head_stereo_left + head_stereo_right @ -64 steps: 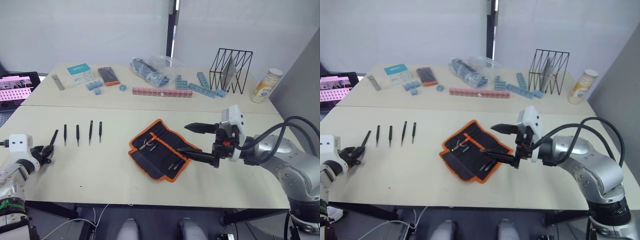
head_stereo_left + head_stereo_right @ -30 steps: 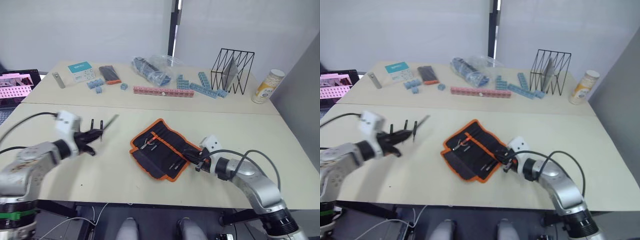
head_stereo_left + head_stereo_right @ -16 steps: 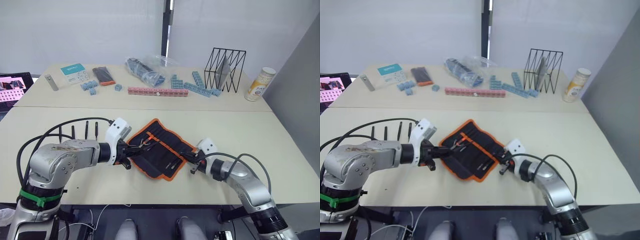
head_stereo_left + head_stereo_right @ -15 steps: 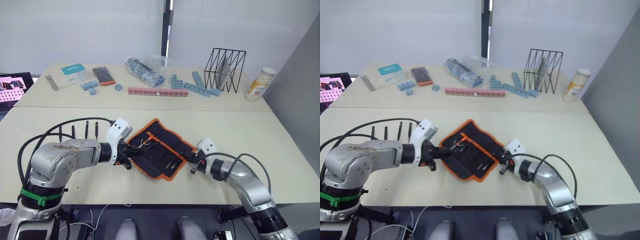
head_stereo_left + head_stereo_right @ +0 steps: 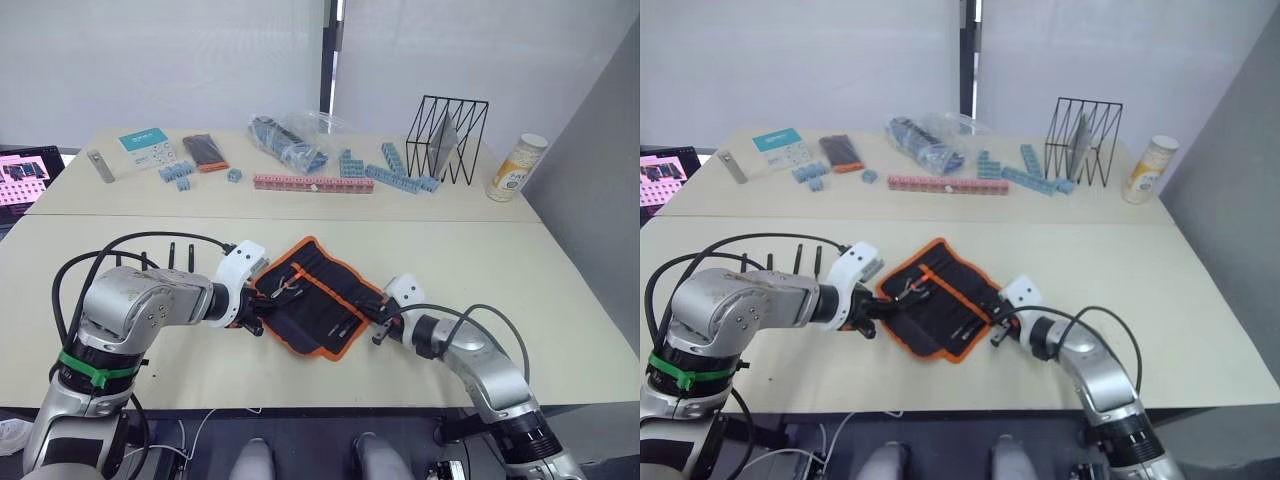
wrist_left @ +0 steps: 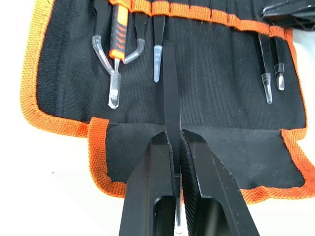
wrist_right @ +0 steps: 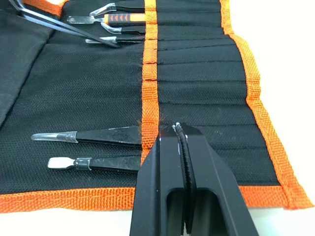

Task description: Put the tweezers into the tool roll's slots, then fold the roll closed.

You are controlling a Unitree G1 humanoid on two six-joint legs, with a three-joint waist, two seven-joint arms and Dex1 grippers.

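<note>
The left end effector (image 6: 173, 147) gripped a tweezer (image 6: 170, 83) over the open tool roll (image 5: 318, 305); the right end effector (image 7: 179, 142) rested shut on the cloth beside its orange stripe (image 7: 150, 78).

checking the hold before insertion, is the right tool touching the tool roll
Touching. In the right wrist view the right tool, shut, has its tips pressed on the tool roll beside the orange centre stripe.
</note>
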